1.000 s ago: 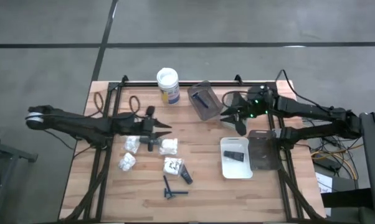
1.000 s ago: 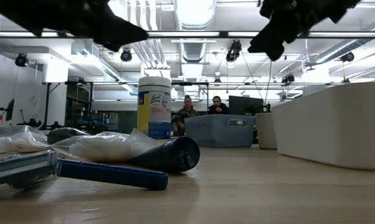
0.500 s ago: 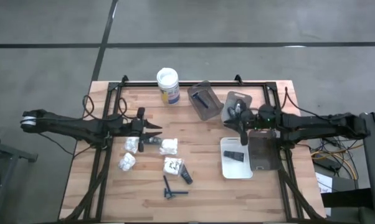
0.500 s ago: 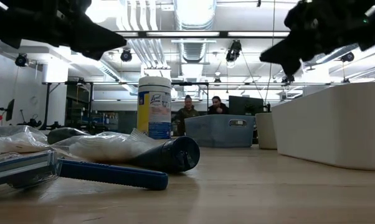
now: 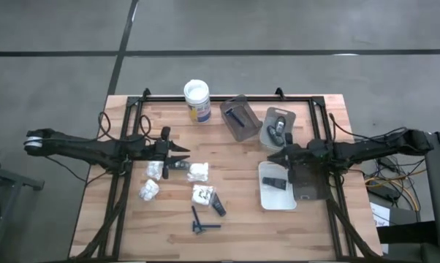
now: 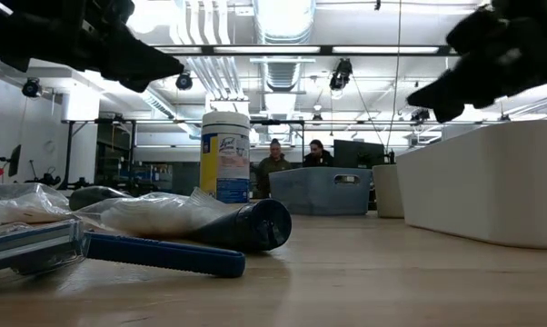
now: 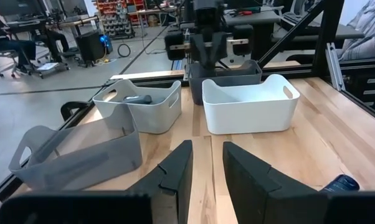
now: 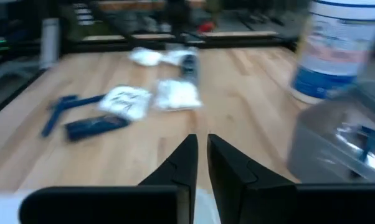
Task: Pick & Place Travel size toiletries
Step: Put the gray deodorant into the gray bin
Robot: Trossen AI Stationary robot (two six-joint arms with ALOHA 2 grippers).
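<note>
The wooden table (image 5: 132, 219) is showing a job I judge to be roughly a third done. Along its right side four trays are standing: the white tray (image 5: 264, 201) is holding one small black tube (image 5: 276, 183), the far grey tray (image 5: 229, 130) is holding a blue razor (image 5: 237, 117), the smaller grey tray (image 5: 267, 139) beside it is holding two dark oval bottles (image 5: 279, 126), and the clear grey tray (image 5: 311, 191) next to the white one is looking empty (its floor is partly hidden by the right arm).

The right gripper (image 5: 277, 155) is hovering between the smaller grey tray and the white tray, its fingers nearly pressed together and carrying nothing. The left gripper (image 5: 186, 153) is hanging over the loose pile on the left half, fingers slightly spread with nothing between them.

Waiting to be sorted are four white packets (image 5: 198, 172), clustered near the table's middle, a third dark bottle (image 5: 177, 165) lying just under the left gripper, another black tube (image 5: 218, 207) touching the nearest packet, and two more razors (image 5: 202, 224) lying crossed toward the near edge
</note>
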